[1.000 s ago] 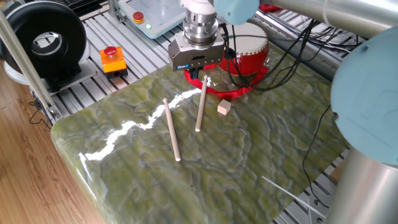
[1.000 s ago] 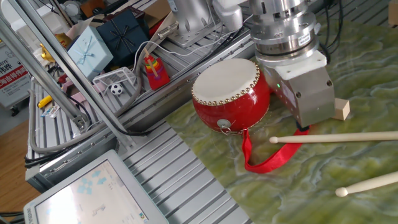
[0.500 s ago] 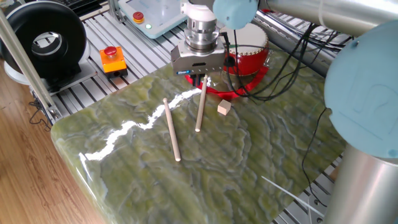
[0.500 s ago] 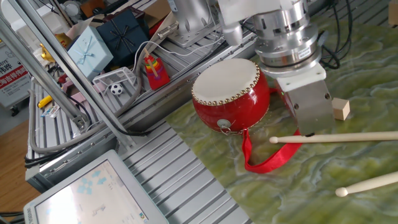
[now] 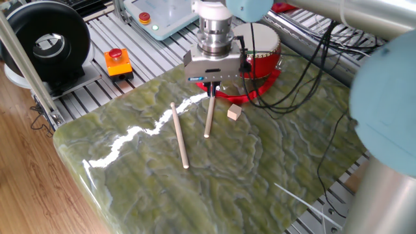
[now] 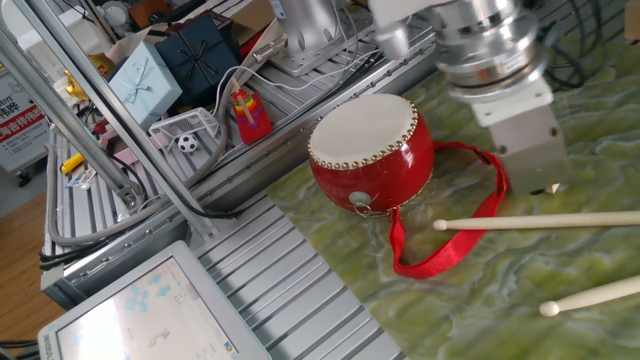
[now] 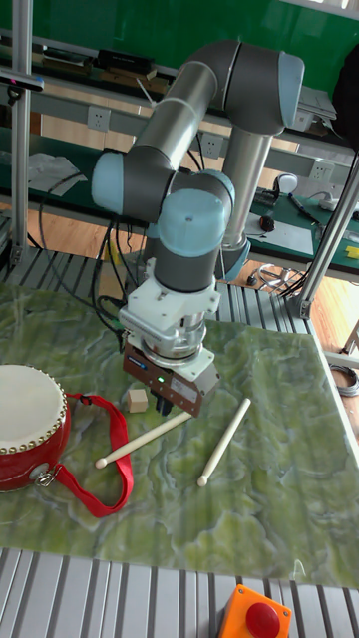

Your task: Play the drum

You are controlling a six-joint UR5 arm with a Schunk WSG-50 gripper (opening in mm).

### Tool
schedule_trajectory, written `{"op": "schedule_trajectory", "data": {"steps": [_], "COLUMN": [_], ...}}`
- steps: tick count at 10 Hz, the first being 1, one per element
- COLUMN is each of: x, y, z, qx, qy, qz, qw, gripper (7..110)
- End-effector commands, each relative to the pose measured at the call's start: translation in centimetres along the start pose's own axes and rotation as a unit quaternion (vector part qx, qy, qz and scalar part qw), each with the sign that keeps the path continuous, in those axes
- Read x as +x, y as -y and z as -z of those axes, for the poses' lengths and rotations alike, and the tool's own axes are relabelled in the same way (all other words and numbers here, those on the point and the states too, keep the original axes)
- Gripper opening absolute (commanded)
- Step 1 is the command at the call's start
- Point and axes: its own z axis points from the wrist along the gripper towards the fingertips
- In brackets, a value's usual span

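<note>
- Now the gripper (image 5: pixel 210 85) sits in the upper middle of one fixed view, low over the far end of one drumstick (image 5: pixel 208 117). A second ago it hung further left and closer to the drum.
- Over that second it has slid away from the drum (image 6: pixel 372 151) toward the stick. In the other fixed view it used to crowd the drum's right side; now it stands at the right edge, above the stick.
- Its jaws look slightly apart around the stick's end, but I cannot tell for sure whether they grip it; the fingertips are mostly hidden under the gripper body.
- Neither stick has moved. The second drumstick (image 5: pixel 179 135) lies just left of the first, both flat on the green mat (image 5: pixel 195 175).
- The drum stands upright at the centre of the other fixed view, cream skin up, its red ribbon (image 6: pixel 450 240) looped on the mat toward the sticks.
- A small wooden block (image 5: pixel 234 113) rests just right of the first stick.
- My reading: the arm is lining up to pick up a stick, and no drumming has begun.
</note>
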Motion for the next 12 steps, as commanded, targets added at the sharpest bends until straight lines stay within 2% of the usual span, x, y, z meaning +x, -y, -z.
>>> {"op": "schedule_trajectory", "data": {"steps": [1,3,4,5,6,8,10,12], "x": [3.2,5.9,6.9,6.9,5.3,3.0,2.3,2.5], "y": [-2.6,-4.3,-4.1,-3.6,-3.3,-3.3,-2.5,-2.4], "z": [-0.1,0.1,0.2,0.5,0.6,-0.3,-2.3,-3.7], "qx": [-0.019,-0.022,-0.016,-0.008,-0.006,-0.017,-0.011,-0.012], "qy": [0.008,0.011,0.006,0.012,0.043,0.079,0.089,0.087], "qz": [-0.031,-0.037,-0.038,-0.034,-0.017,0.035,0.065,0.081], "qw": [0.9993,0.999,0.9991,0.9993,0.9989,0.9961,0.9938,0.9929], "gripper": [7,7,7,7,7,7,7,7]}}
